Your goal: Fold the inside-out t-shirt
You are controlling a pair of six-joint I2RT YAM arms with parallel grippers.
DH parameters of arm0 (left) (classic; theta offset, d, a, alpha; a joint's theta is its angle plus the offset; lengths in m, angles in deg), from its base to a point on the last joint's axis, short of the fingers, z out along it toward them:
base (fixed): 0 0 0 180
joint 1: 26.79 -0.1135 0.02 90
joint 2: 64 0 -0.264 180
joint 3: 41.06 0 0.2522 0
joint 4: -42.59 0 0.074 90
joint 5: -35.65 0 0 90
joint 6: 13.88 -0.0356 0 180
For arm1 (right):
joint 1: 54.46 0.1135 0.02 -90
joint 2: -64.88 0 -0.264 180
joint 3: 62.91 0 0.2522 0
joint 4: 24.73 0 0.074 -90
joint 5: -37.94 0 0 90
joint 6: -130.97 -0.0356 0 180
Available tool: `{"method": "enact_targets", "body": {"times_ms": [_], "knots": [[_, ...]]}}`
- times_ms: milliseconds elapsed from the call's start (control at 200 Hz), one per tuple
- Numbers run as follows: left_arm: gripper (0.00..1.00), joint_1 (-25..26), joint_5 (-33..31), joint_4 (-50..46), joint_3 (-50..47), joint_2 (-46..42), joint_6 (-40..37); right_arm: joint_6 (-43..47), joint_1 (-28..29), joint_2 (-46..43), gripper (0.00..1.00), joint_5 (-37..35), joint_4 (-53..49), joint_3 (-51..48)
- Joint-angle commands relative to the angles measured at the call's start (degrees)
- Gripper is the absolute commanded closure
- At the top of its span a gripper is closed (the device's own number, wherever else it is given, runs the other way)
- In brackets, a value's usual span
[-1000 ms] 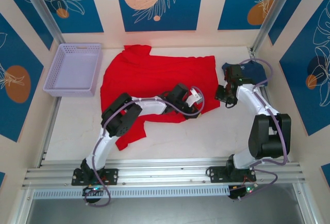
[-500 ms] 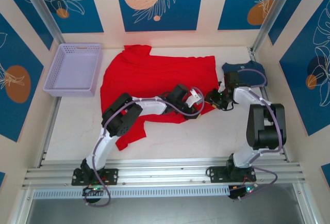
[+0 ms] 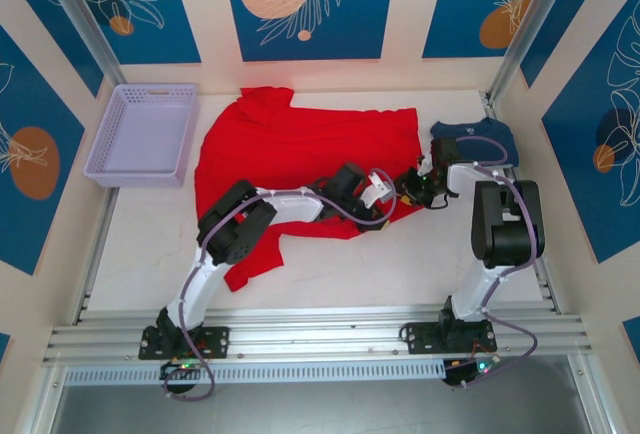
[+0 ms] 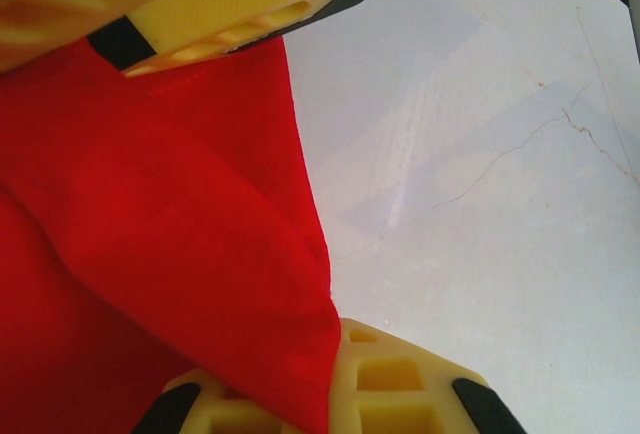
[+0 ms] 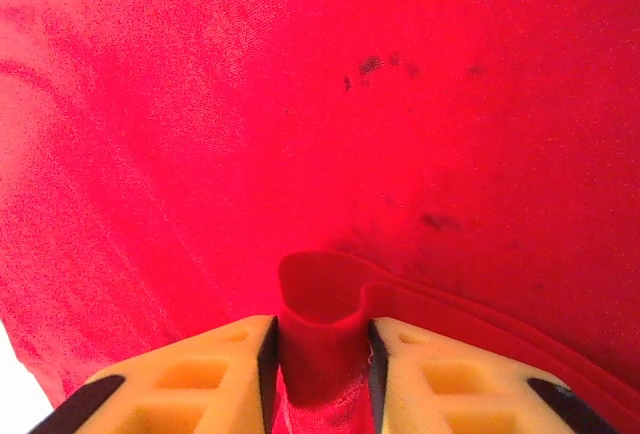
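While both hands [image 3: 388,197] [image 3: 408,189] pinch the red t-shirt [image 3: 300,154], it covers the white table [image 3: 400,264].

t-shirt [image 3: 300,149]: bright red, plain, a few small dark specks in the right wrist view
smaller shirt [image 3: 490,139]: navy blue
basket [image 3: 150,134]: lavender
desk [image 3: 380,264]: white, faint hairline cracks
walls [image 3: 310,4]: cream with blue panels, peach circles, white leaf outlines
end effector fingers [image 5: 450,384]: yellow, black edging
arms [image 3: 210,274]: white and black, purple cables
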Motion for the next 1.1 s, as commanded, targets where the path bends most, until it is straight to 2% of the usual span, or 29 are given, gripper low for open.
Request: {"method": "enact_targets", "body": {"times_ms": [0, 160, 270, 480, 580, 680, 855, 1095], "knots": [[1.0, 0.43, 2.15, -0.03, -0.22, 0.88, -0.93, -0.84, -0.61, 0.7, 0.75, 2.42, 0.71, 1.33], [1.0, 0.43, 2.04, -0.06, -0.22, 0.87, -0.84, -0.75, -1.76, -0.77, 0.89, 1.69, 0.43, 0.71], [1.0, 0.49, 2.01, 0.19, -0.21, 0.47, -0.41, -0.23, -2.57, -5.75, 0.95, -0.32, -1.54, -1.27], [0.63, 0.99, 2.72, 2.89, -2.28, -3.28, 2.48, -1.46, -2.85, -25.37, 0.97, -8.47, -9.76, -13.69], [0.49, 0.98, 2.12, 6.29, -5.5, -7.48, 5.81, -3.41, -3.06, -35.42, 0.97, -13.57, -13.84, -18.69], [0.41, 0.89, 0.02, 7.8, -9.35, -12.26, 8.18, -4.95, -3.65, -40.71, 0.96, -17.96, -15.3, -21.43], [0.33, 0.04, -7.35, 4.45, -17.9, -23.29, 9.94, -6.28, -4.52, -40.84, 0.96, -19.07, -14.3, -23.47], [0.32, -1.21, -26.11, -16.34, -27.95, -37.08, 11.51, -6.42, -5.75, -33.49, 0.94, -16.33, -9.53, -23.09]]}}
